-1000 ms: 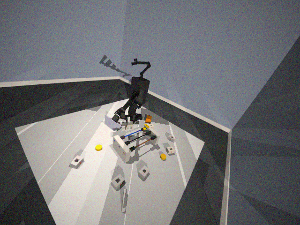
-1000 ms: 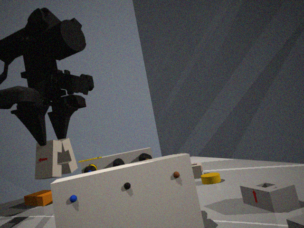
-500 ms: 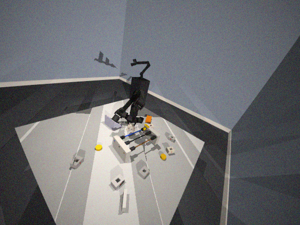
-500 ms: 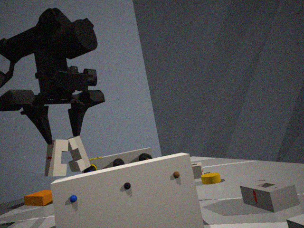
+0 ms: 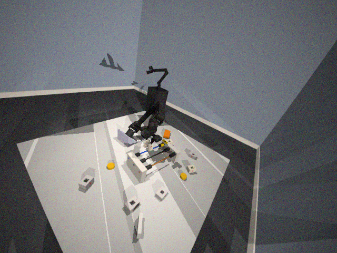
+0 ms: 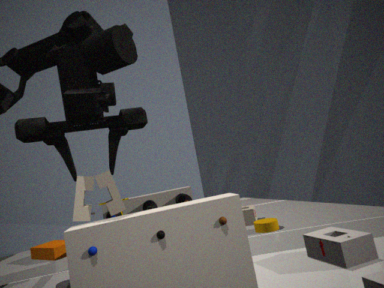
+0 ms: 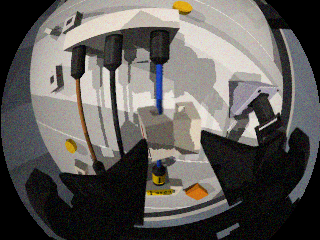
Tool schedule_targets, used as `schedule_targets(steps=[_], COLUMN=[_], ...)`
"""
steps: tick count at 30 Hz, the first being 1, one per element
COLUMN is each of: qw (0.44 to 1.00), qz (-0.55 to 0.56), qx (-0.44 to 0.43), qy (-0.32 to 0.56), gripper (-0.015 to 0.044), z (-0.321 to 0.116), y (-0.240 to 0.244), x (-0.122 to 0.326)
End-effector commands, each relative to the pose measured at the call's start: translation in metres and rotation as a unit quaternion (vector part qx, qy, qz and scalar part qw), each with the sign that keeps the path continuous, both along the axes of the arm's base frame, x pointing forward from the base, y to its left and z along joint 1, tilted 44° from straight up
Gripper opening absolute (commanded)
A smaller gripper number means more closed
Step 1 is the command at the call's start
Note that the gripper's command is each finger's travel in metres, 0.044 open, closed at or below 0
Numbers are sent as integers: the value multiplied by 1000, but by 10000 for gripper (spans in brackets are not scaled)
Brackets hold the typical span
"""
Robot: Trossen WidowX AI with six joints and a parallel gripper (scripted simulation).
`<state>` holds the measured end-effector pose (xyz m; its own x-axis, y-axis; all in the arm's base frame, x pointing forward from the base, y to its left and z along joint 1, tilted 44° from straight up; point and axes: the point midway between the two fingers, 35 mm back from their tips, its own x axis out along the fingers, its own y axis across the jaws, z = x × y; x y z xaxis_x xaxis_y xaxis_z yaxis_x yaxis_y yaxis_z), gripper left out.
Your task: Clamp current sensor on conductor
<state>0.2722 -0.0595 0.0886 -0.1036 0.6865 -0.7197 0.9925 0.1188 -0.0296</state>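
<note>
The open white split-core sensor is between the fingers of my gripper. The exterior view shows its two halves spread, with the gap facing down. It is over the blue conductor, which passes behind it in the wrist view; whether the conductor is inside the gap is unclear. The direction of any red mark on the sensor is unreadable in the wrist view. A yellow collar and yellow tag mark one conductor end; the lettering is unclear.
Black and orange conductors run alongside, between white upright panels. A lilac bin stands near the arm. An orange block, yellow discs and several white blocks lie around.
</note>
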Motion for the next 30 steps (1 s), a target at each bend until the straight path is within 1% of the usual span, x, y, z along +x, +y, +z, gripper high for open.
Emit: schedule_targets(steps=[1, 30], qw=[999, 998], qz=[-41, -49], qx=[-7, -8], qy=[32, 39], gripper=[0, 0], z=[1, -28], y=[0, 27], x=[8, 6])
